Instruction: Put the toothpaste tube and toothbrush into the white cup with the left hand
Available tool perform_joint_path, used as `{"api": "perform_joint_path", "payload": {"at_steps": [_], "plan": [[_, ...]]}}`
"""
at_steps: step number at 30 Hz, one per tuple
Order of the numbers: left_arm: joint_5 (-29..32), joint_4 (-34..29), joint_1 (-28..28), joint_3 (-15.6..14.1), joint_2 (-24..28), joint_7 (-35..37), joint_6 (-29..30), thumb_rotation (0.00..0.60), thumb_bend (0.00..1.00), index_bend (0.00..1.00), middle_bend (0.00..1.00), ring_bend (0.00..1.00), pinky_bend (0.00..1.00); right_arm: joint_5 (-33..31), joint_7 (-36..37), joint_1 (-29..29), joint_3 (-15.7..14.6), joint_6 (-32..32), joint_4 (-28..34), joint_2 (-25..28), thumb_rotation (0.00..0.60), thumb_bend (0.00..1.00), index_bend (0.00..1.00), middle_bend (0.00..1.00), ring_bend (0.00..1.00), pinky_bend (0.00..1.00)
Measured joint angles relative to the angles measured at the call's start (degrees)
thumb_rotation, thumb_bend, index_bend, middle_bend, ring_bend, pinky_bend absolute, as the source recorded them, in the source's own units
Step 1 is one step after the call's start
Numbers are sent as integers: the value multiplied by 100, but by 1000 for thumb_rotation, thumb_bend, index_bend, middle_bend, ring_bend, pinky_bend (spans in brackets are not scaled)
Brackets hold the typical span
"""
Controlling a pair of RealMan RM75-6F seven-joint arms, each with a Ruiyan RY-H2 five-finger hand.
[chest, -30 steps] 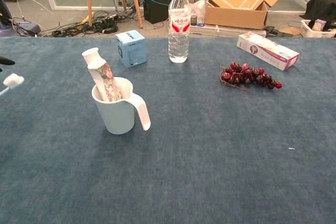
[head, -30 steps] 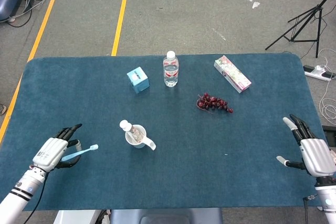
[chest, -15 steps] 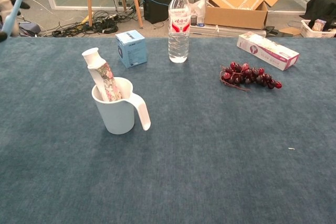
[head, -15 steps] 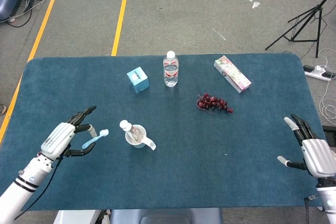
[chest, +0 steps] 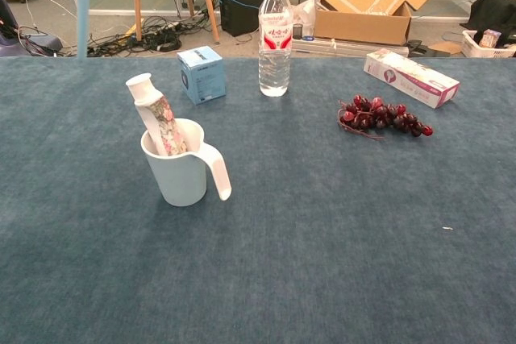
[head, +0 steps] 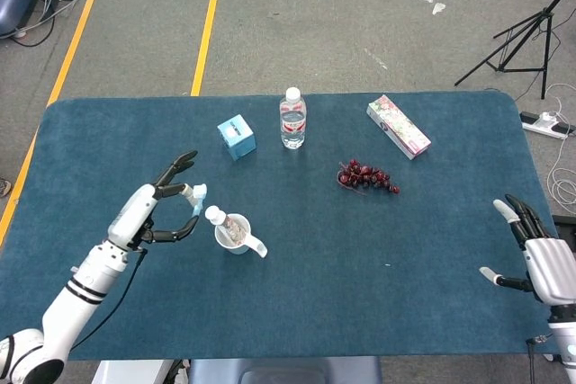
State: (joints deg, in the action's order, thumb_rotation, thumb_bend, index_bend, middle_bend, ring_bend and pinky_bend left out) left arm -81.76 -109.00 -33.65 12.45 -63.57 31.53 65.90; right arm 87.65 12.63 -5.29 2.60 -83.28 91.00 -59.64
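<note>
**A:** So where are we at? From the head camera we've got the left hand (head: 155, 211) left of centre, holding the toothbrush (head: 195, 200) between thumb and fingers, with the other fingers spread. The brush sits just left of the white cup (head: 236, 234), not in it.

**B:** Yep, and in the chest camera we only catch the brush handle (chest: 82, 14) hanging down in the upper left corner. The toothpaste tube (chest: 156, 121) is already standing tilted in the cup (chest: 181, 176), cap up.

**A:** And our right hand (head: 538, 258)?

**B:** Lower right edge of the head view, fingers apart, holding nothing. Behind the cup we see the small blue box (head: 237, 137), water bottle (head: 292, 119), grapes (head: 366, 176) and the floral carton (head: 398, 126) on the blue table (head: 378, 285).
</note>
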Motion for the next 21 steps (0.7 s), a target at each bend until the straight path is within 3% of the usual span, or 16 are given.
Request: {"api": "perform_joint_path", "payload": {"at_steps": [13, 21], "plan": [[400, 862, -389, 263, -1268, 178, -151, 600, 412, 623, 3, 74, 57, 55, 152, 32, -5, -71, -18, 53, 600, 33, 50, 38, 39, 326], [510, 1356, -543, 311, -1723, 121, -261, 600, 412, 622, 0, 58, 30, 61, 271, 52, 4, -112, -44, 87, 600, 33, 50, 38, 39, 326]]}}
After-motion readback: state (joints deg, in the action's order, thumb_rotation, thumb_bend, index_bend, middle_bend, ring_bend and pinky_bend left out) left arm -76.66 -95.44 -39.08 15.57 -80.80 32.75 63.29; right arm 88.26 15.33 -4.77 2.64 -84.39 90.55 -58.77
